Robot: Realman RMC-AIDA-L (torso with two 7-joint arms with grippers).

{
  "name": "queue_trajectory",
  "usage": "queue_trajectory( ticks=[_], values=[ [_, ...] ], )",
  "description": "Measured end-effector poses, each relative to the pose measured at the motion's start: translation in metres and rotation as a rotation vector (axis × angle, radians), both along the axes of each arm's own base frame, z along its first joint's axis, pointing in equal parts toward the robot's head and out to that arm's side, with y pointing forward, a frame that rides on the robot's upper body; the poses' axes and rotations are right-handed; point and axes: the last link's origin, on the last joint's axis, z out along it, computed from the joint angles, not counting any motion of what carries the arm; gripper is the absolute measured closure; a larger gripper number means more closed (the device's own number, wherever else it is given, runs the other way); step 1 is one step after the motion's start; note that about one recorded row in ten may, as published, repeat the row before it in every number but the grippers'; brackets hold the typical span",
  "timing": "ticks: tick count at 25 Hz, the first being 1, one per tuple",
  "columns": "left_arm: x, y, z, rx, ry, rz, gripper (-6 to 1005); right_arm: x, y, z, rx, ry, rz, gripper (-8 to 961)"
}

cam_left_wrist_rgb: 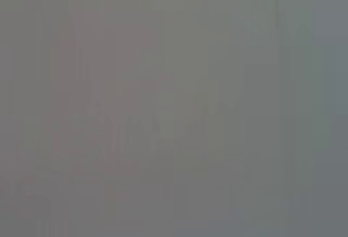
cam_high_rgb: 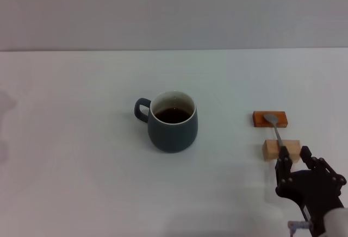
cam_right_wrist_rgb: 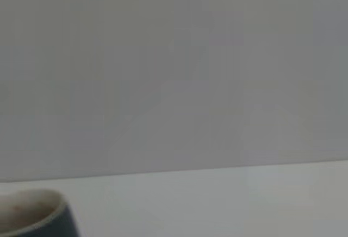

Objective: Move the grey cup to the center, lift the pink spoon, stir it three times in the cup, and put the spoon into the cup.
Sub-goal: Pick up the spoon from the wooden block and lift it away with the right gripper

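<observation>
The grey cup (cam_high_rgb: 173, 122) stands near the middle of the white table, handle toward my left, with dark liquid inside. Its rim also shows in the right wrist view (cam_right_wrist_rgb: 32, 215). The pink spoon (cam_high_rgb: 273, 126) lies to the cup's right. Its silver bowl rests on an orange block (cam_high_rgb: 270, 119) and its neck crosses a pale wooden block (cam_high_rgb: 281, 149). My right gripper (cam_high_rgb: 294, 154) is at the near end of the spoon, fingers apart, and hides the pink handle. I cannot tell whether it touches the spoon. The left gripper is out of view.
The white table (cam_high_rgb: 81, 166) reaches back to a grey wall. The left wrist view shows only plain grey. The two blocks stand close together right of the cup, with bare table between them and the cup.
</observation>
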Motion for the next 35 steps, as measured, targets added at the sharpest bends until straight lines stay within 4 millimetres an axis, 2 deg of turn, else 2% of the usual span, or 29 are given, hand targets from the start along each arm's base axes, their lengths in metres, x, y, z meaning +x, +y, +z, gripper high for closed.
queue_trajectory(
  ticks=[5,9,17,21,26,35],
  values=[
    [0.001,0.001,0.000,0.015,-0.011,0.002,998,-0.005,-0.012,0.016,-0.009,-0.007,0.012,604],
    [0.004,0.003,-0.001,0.019,-0.017,-0.002,998,-0.013,-0.019,0.026,-0.012,-0.134,0.029,604],
    [0.006,0.005,0.000,0.023,-0.020,-0.009,998,-0.005,-0.014,0.043,-0.015,-0.166,-0.045,516],
    [0.006,0.005,0.000,0.024,-0.023,-0.010,998,-0.008,-0.016,0.043,-0.004,-0.165,-0.045,472],
    [0.006,0.003,0.000,0.029,-0.029,-0.012,998,-0.007,-0.014,0.040,-0.015,-0.158,-0.031,296],
    [0.002,-0.003,-0.001,0.034,-0.032,-0.005,998,0.011,-0.003,0.024,-0.053,-0.097,-0.011,296]
  ],
)
